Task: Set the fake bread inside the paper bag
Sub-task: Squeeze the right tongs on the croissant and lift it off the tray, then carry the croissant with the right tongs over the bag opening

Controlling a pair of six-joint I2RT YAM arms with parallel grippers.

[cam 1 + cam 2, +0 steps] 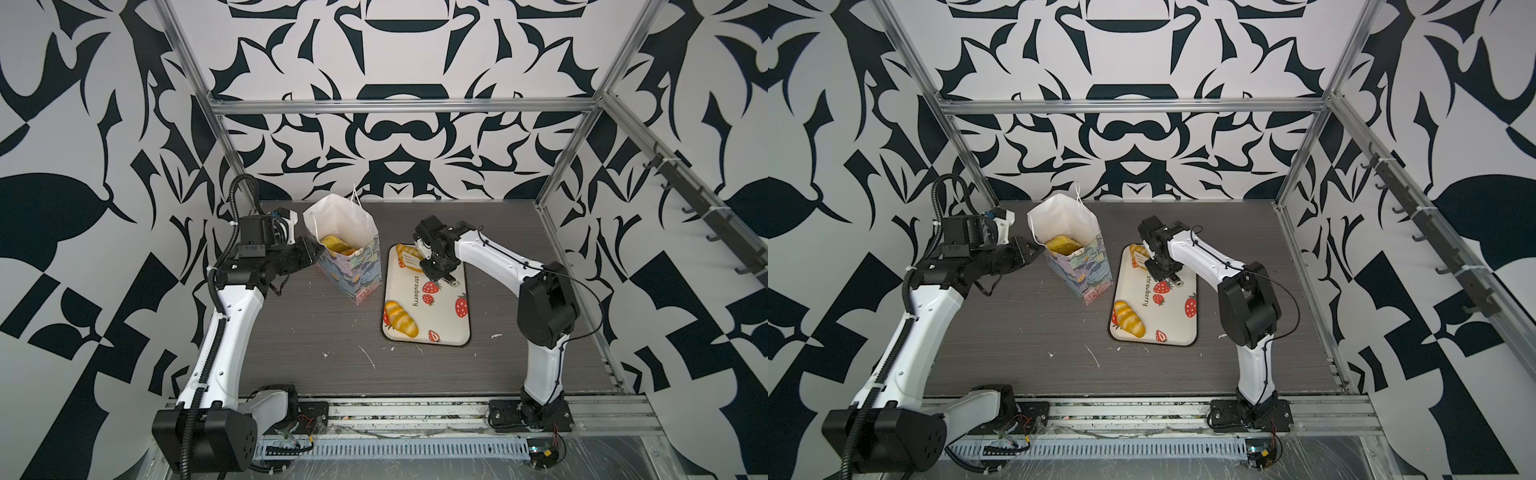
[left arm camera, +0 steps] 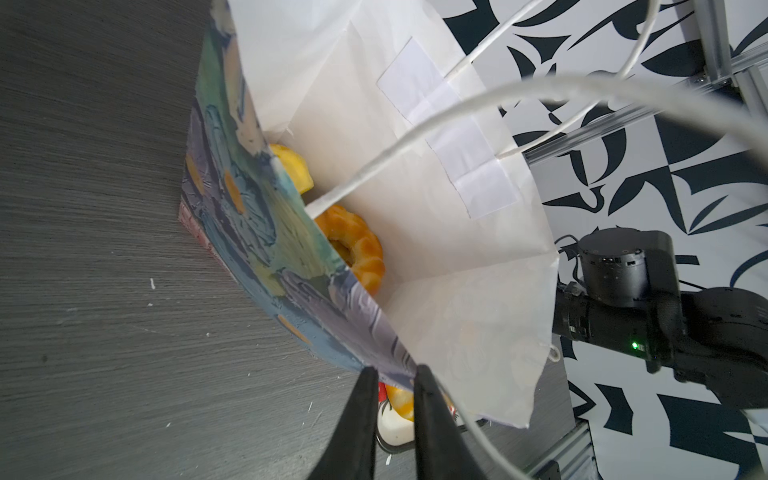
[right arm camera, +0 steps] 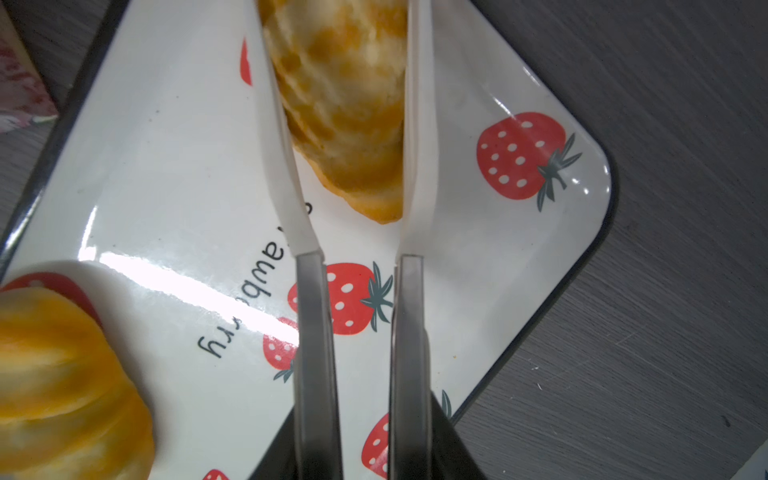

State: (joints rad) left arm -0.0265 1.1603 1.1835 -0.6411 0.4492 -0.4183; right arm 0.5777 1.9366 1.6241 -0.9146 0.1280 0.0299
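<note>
The paper bag [image 1: 353, 266] [image 1: 1084, 270] stands upright at the back left of the table, white inside [image 2: 415, 208]. Fake bread lies in it: a ring doughnut [image 2: 361, 249] and a yellow piece [image 2: 291, 166]. My left gripper [image 1: 313, 251] [image 2: 395, 374] is shut on the bag's left rim. My right gripper [image 1: 432, 266] [image 3: 361, 436] holds white-tipped tongs [image 3: 316, 332]. Their blades press both sides of a croissant [image 1: 405, 251] [image 3: 345, 104] at the far end of the strawberry tray [image 1: 440, 320]. Another loaf [image 1: 401, 318] [image 3: 62, 374] lies on the tray's near left corner.
The tray [image 1: 1175, 328] sits just right of the bag on the dark wood-grain table [image 1: 311, 353]. Metal frame posts and patterned walls close the back and sides. The bag's white cord handle [image 2: 540, 89] loops across the left wrist view.
</note>
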